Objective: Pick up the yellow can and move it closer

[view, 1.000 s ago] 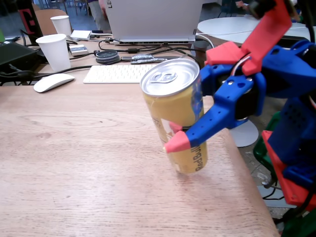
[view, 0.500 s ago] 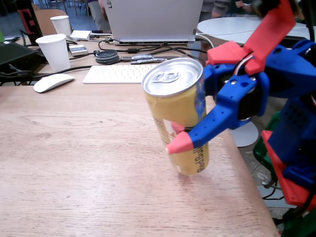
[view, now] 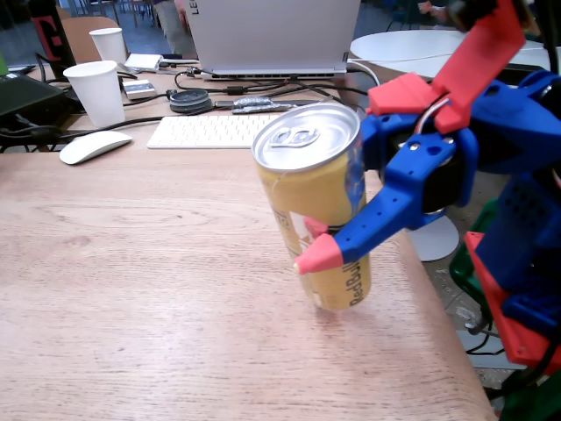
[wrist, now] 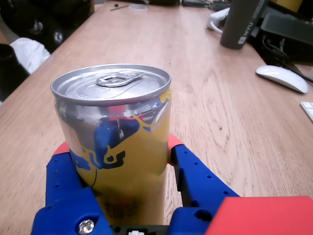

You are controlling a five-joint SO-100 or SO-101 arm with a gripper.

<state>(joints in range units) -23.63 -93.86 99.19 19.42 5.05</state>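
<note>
**Yellow can gripped near the table's right edge**

Yellow aluminium is catching the light as the yellow can (view: 314, 210) is sitting right of centre in the fixed view, tilted so its silver top is leaning toward the upper left of the frame and its base is pointing to the lower right. Its lid, with the pull-tab lying flat, is showing clearly, and blue Red Bull lettering is running down the side near the base. In the wrist view the yellow can (wrist: 117, 147) is filling the lower left of the frame, its upper wall dented and mirroring blue and red, with a blue bull outline on the yellow below.

The blue gripper (view: 337, 237) with red tips is reaching in from the right and clamping the can around its middle, one finger (view: 368, 224) crossing the front. In the wrist view both fingers are pressing against the can's sides.

I cannot tell whether the can's base is touching the wooden table (view: 131, 289).

Toward the upper left of the fixed view, a white keyboard (view: 206, 130), a white mouse (view: 92, 146) and two white paper cups (view: 96, 92) are sitting well apart from the can.
</note>
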